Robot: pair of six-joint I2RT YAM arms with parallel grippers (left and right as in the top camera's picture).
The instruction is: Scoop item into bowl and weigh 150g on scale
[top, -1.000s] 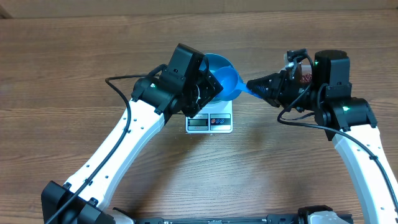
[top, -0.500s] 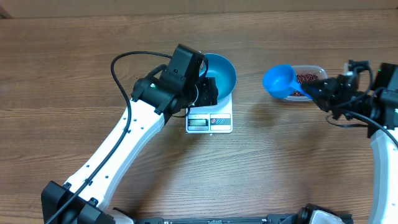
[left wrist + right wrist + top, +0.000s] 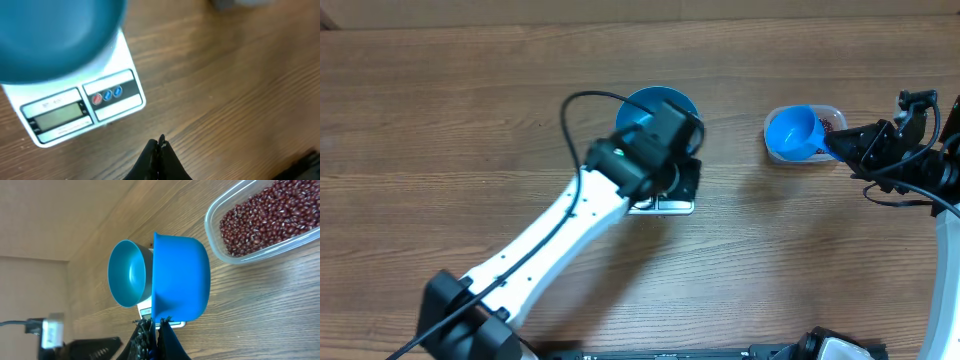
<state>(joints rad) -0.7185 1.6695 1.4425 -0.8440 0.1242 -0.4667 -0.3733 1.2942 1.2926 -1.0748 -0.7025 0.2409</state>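
The blue bowl (image 3: 655,104) (image 3: 55,35) (image 3: 129,272) stands on the white scale (image 3: 670,207) (image 3: 75,107), and no beans show inside it. My left gripper (image 3: 688,182) (image 3: 160,142) is shut on nothing, high over bare wood just off the scale's front right corner. Its arm hides most of the scale from above. My right gripper (image 3: 840,143) (image 3: 159,325) is shut on the handle of a blue scoop (image 3: 793,132) (image 3: 180,277). The scoop hangs at the left end of the clear tub (image 3: 832,112) (image 3: 211,216) of red-brown beans (image 3: 260,215), and its cup looks empty.
The left arm's white links run from the table's front edge up to the scale, with a black cable (image 3: 582,100) looping above them. The tub sits at the far right, a gap of bare wood apart from the bowl.
The right gripper carried the scoop from over the bowl rightward to the tub. The left gripper shut and swung right, from the bowl's left side to the scale's front right corner.
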